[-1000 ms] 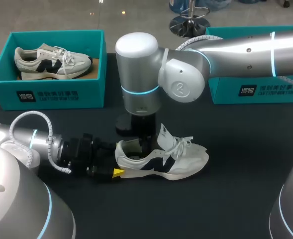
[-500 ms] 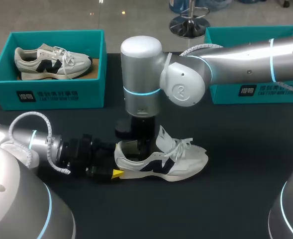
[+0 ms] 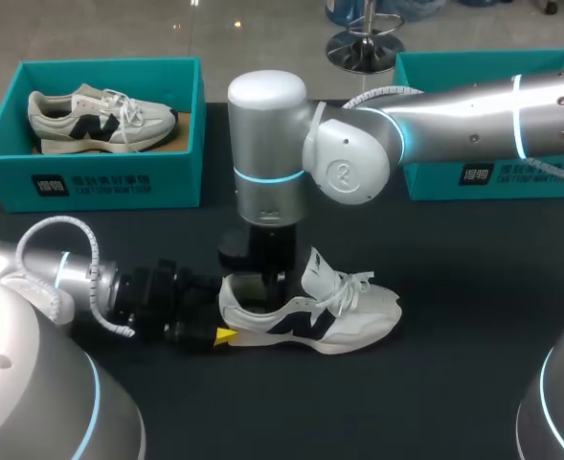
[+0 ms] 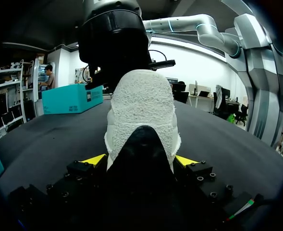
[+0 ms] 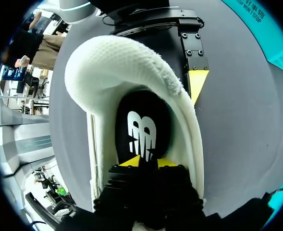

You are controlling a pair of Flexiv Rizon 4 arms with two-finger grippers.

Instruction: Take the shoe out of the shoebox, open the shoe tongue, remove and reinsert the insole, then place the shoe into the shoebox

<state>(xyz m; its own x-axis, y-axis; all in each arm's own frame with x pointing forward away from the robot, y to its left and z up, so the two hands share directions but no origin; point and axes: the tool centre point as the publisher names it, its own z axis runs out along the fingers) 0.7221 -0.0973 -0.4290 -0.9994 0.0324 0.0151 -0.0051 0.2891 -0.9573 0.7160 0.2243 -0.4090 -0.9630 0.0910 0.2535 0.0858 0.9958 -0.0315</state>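
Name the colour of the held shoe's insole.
The insole is black with a white logo; right wrist view.

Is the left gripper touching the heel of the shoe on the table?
Touching. The left wrist view shows the heel of the shoe between the yellow tips of the left gripper, both pressed against its sides, no gap.

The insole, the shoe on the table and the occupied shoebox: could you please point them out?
insole (image 5: 142,127): right wrist view, on its logo.
shoe (image 4: 142,108): left wrist view, on its heel.
shoebox (image 3: 100,177): head view, on its front wall.
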